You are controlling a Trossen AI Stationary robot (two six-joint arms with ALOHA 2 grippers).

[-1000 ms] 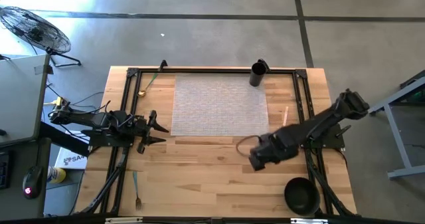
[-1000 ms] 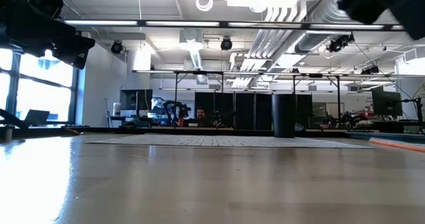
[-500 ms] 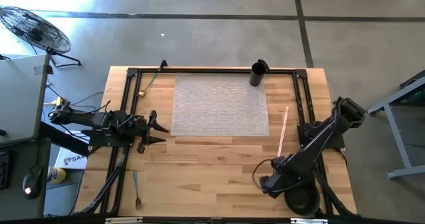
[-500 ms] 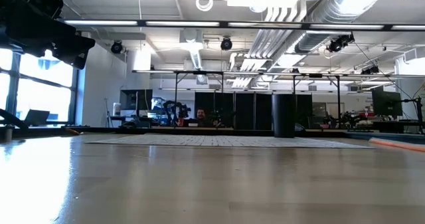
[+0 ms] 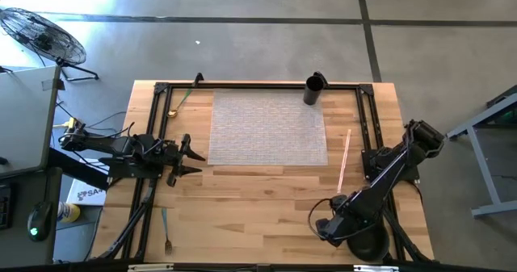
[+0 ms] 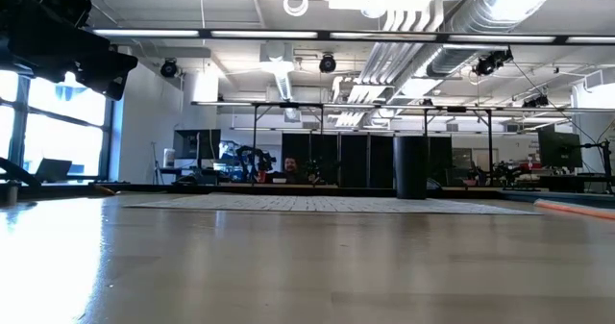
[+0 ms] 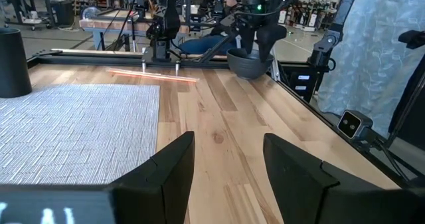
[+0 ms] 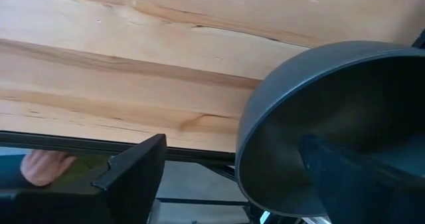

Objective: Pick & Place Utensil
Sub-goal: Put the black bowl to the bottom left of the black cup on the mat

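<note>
Dark bowl (image 5: 367, 238) now under right gripper (image 5: 329, 226), fingers spread wide around its rim, holding nothing. Swung over from mid-table 1 s ago, barely moved since 0.5 s ago. Pink stick (image 5: 344, 158) uncovered, flat on wood just right of mat (image 5: 268, 127). Fork (image 5: 166, 233) near front left edge, untouched. Left gripper (image 5: 191, 157) parked beside mat, part open, empty. No utensil picked yet; looks like bowl first.

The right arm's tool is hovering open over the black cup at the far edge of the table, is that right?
Not quite. The right tool is open, but it hovers at the dark bowl near the table's front right corner, as the high view shows. The black cup stands alone at the far edge.
</note>
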